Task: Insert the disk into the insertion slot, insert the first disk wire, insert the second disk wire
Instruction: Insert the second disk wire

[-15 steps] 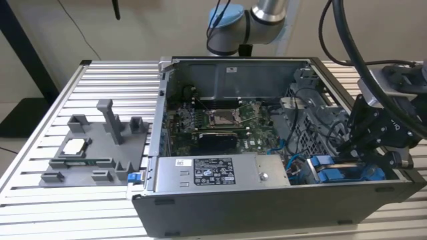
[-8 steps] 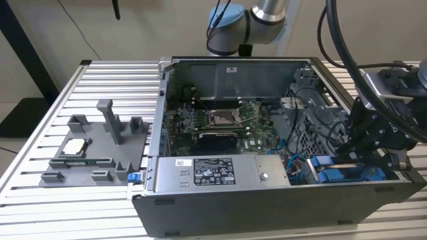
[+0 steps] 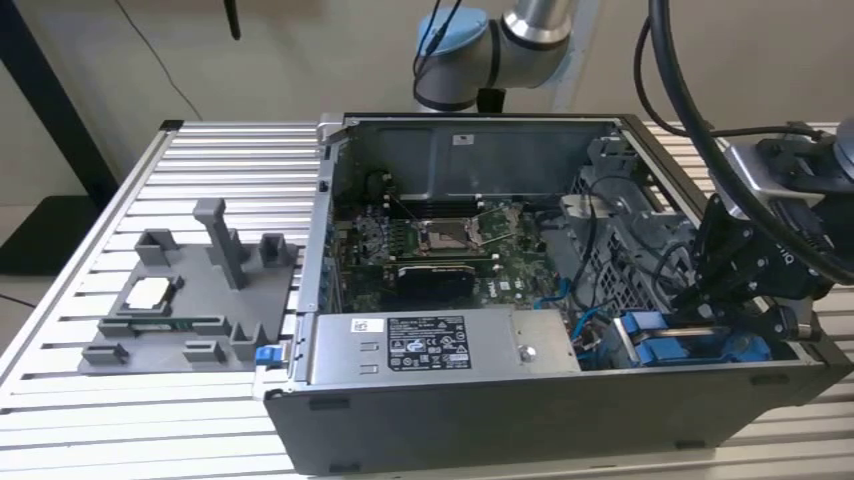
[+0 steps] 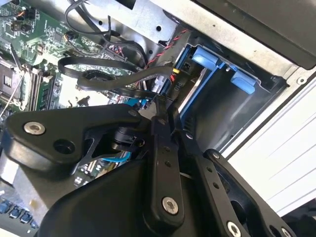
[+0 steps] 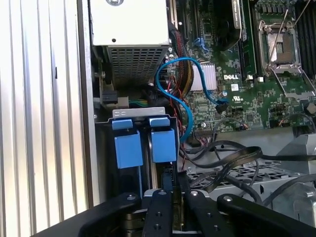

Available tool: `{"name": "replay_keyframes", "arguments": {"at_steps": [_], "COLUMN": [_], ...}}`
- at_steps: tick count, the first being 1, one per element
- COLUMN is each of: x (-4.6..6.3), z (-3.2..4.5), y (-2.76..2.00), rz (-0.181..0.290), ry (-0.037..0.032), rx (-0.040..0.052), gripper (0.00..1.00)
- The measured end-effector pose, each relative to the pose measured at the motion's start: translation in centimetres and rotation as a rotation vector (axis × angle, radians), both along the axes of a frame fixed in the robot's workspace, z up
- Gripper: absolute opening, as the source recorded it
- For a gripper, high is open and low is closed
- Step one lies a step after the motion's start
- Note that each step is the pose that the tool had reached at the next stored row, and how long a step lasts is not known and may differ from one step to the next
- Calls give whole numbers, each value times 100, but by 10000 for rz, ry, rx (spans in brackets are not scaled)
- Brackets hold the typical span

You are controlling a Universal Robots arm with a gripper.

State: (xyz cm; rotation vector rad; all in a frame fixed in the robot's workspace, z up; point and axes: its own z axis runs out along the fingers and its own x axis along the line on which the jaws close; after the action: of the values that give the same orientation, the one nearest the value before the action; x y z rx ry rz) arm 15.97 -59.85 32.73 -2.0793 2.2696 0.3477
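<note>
In the drive cage at the open computer case's corner on the exterior view's right, two blue carrier fronts (image 5: 164, 143) stand side by side. The disk (image 3: 674, 350) sits in the insertion slot (image 5: 139, 113), with its blue frame (image 4: 206, 58) showing and its metal body mostly hidden. My gripper (image 3: 707, 300) reaches down into the case just behind that cage. Its fingers (image 5: 163, 195) stand close together on the black plug end of a flat black disk wire (image 4: 106, 79) at the disk's rear. A red-and-black wire (image 4: 165, 47) runs to the same spot.
A grey labelled power-supply box (image 3: 434, 345) lies along the case's near wall beside the cage. The motherboard (image 3: 441, 245) with a blue cable (image 5: 187, 106) fills the case floor. A grey fixture (image 3: 187, 290) with small parts rests on the slatted table (image 3: 80, 300) on the exterior view's left.
</note>
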Motion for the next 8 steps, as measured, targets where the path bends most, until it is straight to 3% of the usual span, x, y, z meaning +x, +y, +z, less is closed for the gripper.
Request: {"name": "replay_keyframes", "arguments": {"at_steps": [2, 3, 8], "x": [0, 0, 0], "z": [-3, -3, 0], "y": [-1, -1, -2], "rz": [0, 0, 1], "ry": [1, 1, 0], "rx": [1, 0, -5], "gripper": [17, 23, 23]}}
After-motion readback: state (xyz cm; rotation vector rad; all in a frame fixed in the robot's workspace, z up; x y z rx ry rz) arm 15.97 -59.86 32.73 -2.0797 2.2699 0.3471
